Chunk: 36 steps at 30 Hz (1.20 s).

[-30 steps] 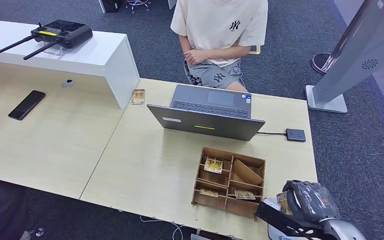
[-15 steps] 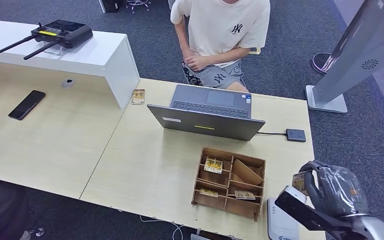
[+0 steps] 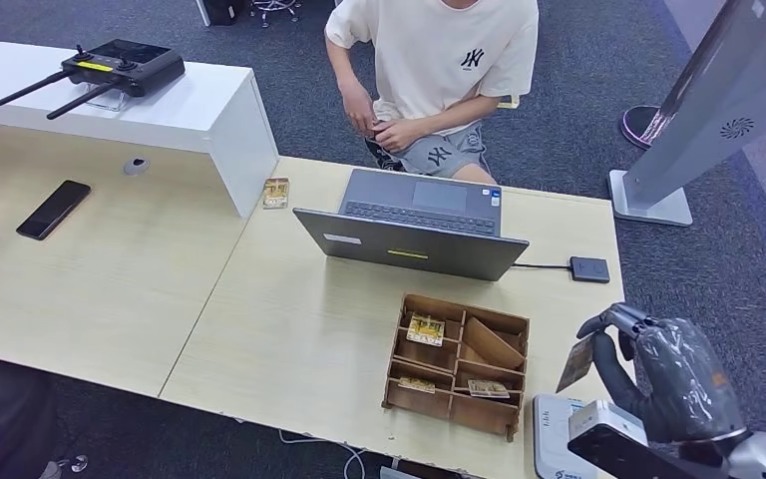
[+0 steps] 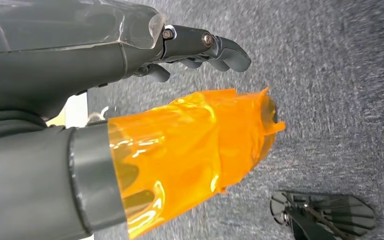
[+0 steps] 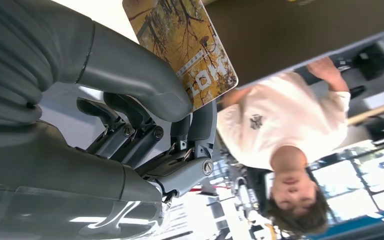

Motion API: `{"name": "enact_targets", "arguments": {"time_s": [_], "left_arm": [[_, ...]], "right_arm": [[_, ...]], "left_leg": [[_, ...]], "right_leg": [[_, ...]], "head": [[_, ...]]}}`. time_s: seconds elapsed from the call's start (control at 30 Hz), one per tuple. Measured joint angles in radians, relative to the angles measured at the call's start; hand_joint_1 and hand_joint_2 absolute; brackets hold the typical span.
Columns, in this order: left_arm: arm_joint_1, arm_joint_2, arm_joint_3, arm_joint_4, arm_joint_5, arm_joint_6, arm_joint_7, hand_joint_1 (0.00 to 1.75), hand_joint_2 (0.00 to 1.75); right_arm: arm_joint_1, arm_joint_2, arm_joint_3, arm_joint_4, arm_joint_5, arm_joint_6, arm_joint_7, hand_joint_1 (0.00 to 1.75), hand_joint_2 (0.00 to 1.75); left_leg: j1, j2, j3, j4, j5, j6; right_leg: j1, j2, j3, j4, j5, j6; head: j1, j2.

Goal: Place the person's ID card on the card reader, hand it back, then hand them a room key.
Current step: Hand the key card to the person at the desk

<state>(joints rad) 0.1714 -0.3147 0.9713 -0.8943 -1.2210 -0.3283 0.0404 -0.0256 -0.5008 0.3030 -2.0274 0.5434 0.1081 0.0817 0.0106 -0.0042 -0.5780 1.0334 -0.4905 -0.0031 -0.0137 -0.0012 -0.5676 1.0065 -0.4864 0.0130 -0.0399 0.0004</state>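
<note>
Yellow room key [image 3: 575,363] pinched in R hand [image 3: 658,374] beside wooden tray [image 3: 459,364]; L hand [image 4: 180,55] empty, fingers apart.

Even, bright indoor light; wrist backgrounds blurred.

Three cards lie in one wooden organizer [image 3: 461,365], a fourth [image 3: 276,193] on the counter [image 3: 289,329], a fifth [image 3: 575,363] held aloft. There is one laptop [image 3: 414,228], one phone [image 3: 53,209] and one person [image 3: 439,60].
</note>
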Motion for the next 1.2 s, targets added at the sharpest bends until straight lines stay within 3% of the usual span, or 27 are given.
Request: {"name": "enact_targets", "arguments": {"time_s": [0.33, 0.63, 0.83, 1.2], "left_arm": [[-0.043, 0.02, 0.025, 0.104, -0.137, 0.085, -0.09, 0.0, 0.0], [-0.106, 0.064, 0.037, 0.262, -0.191, 0.163, -0.116, 0.0, 0.0], [-0.127, 0.092, 0.037, 0.339, -0.2, 0.19, -0.118, 0.0, 0.0], [-0.171, 0.142, 0.019, 0.48, -0.21, 0.266, -0.117, 0.0, 0.0]], "right_arm": [[-0.242, 0.05, 0.1, 0.063, -0.187, 0.047, -0.042, 1.75, 1.75], [-0.493, 0.175, 0.171, 0.218, -0.276, 0.033, 0.008, 1.75, 1.75], [-0.598, 0.242, 0.19, 0.314, -0.29, 0.021, 0.031, 1.75, 1.75], [-0.711, 0.366, 0.165, 0.531, -0.21, -0.159, 0.115, 1.75, 1.75]], "left_leg": [[0.0, 0.0, 0.001, 0.0, 0.002, 0.0], [0.0, 0.0, 0.001, 0.0, 0.004, -0.002], [0.0, -0.001, 0.0, 0.0, 0.004, -0.002], [0.0, -0.002, 0.001, 0.0, 0.004, -0.002]], "right_leg": [[0.0, 0.0, 0.001, 0.001, 0.001, 0.0], [0.0, 0.0, 0.001, 0.002, 0.002, -0.001], [0.0, 0.0, 0.0, 0.002, 0.002, -0.001], [0.0, -0.001, 0.0, 0.002, 0.002, -0.001]], "head": [[0.0, 0.0], [0.0, 0.0], [0.0, 0.0], [0.0, 0.0]]}}
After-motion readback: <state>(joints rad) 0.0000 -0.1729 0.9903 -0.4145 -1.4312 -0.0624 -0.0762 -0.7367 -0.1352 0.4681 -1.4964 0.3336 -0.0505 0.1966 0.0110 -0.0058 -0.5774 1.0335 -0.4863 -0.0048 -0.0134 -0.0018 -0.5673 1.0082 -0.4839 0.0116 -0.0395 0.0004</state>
